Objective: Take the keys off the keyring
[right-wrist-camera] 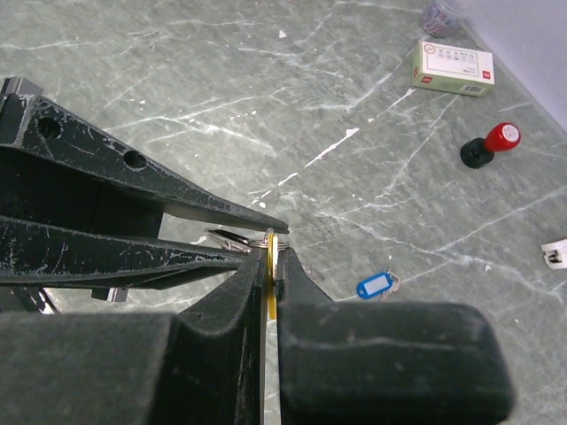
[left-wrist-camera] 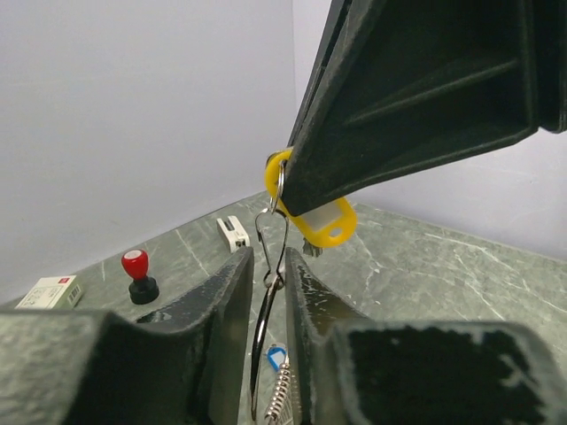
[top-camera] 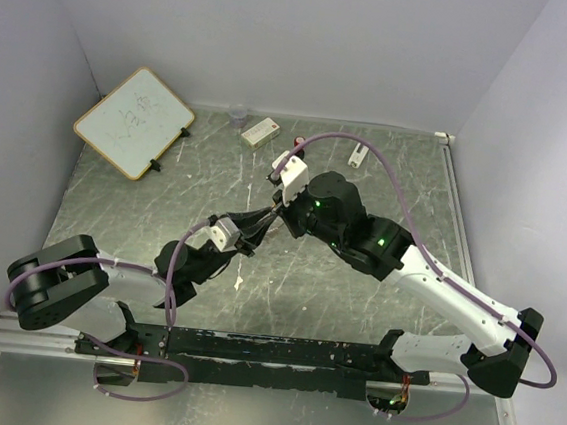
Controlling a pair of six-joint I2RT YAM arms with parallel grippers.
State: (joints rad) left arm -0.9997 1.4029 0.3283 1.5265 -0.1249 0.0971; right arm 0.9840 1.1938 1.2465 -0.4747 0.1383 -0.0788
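A grey-green, white-veined tabletop (top-camera: 123, 207) lies between pale walls, and my two tools meet above its middle. The keyring (left-wrist-camera: 268, 282) hangs there off the surface, on the near side of the red-capped black bottle (right-wrist-camera: 492, 146), towards my bases.

Most of the ring is hidden. Only thin wire shows, running down through the gap of my left tool (left-wrist-camera: 269, 262), and the frame edge cuts off its lower end. That tool's jaws stand narrow with the wire between them; whether the pads actually bite it I cannot tell. A ribbed silvery bit low in the same gap is too blurred to name.

My right tool (right-wrist-camera: 271, 261) is clamped tight on the yellow-headed key (left-wrist-camera: 310, 221), with the wire looping at its head. From that tool's own camera only the key's thin yellow edge shows between the fingers. From above, both arms cover the whole cluster. A sliver of silvery metal beside the left fingertips could be key or ring.

The blue-headed key (right-wrist-camera: 374, 285) lies flat on the tabletop, apart from the ring and nearer to me than the bottle. Seen from above, a small white box (top-camera: 260, 131) sits just left of the bottle. A clear cup (top-camera: 237, 116) is further left by the back wall, and a whiteboard (top-camera: 134, 121) is well off to the left. A small white piece (top-camera: 357, 153) lies to the bottle's right.
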